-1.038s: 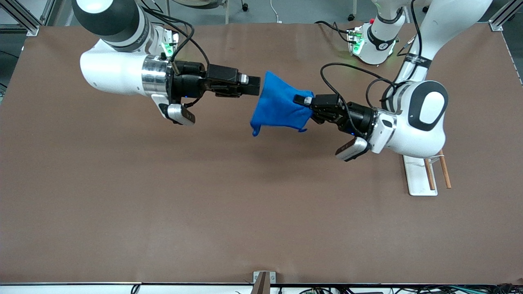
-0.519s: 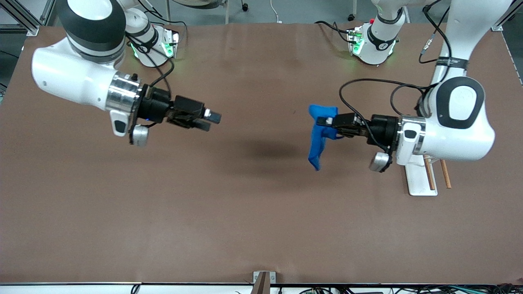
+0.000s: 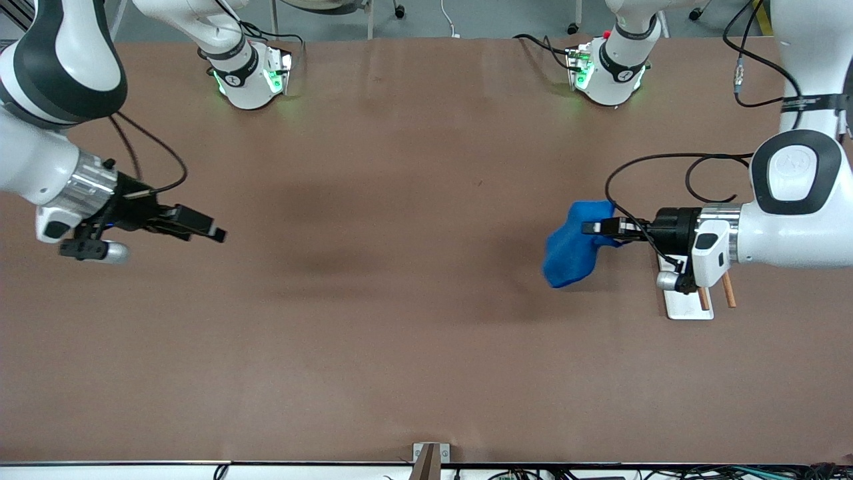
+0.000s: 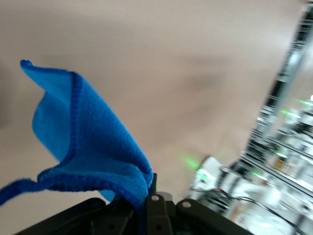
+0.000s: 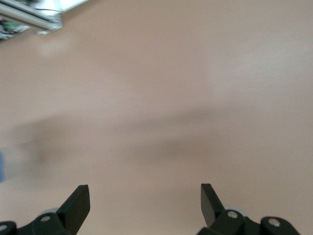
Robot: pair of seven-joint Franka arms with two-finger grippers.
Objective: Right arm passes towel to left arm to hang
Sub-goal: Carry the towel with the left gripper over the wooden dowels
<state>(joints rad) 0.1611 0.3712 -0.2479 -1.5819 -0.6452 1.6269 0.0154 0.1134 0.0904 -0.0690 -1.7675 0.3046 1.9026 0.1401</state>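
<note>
Brown tabletop (image 3: 400,320), broad and mostly bare. Toward the left arm's end, a white flat base (image 3: 686,303) with two brown wooden rods (image 3: 728,290) lying along it, partly covered by the left arm's wrist; whether a rack or a stand, cannot tell. Along the edge nearest the front camera, a small metal bracket (image 3: 430,453) at the middle, with cables running just under the tabletop's rim. At the top of the front view, the two arm bases with green lights, well apart from each other. Nothing standing between the two claws. No container in sight. Towel (image 3: 573,243): bright blue, soft and fleecy, bunched into a drooping fold rather than spread flat, hanging in the air over the tabletop near the white base, toward the left arm's end. In the left wrist view, towel (image 4: 88,142) with a darker stitched hem running along its edge, one corner sticking up, another strip of hem trailing off to the picture's edge. Left claw (image 3: 590,227) clamped tight on an upper part of the towel, pointing slantwise down toward the middle of the tabletop, with the cloth sagging below it. Right claw (image 3: 214,233) over the right arm's end of the tabletop, well apart from the towel, jaws spread wide and holding nothing; in the right wrist view, right claw (image 5: 145,200) with both dark fingertips (image 5: 78,203) apart over bare brown surface.
</note>
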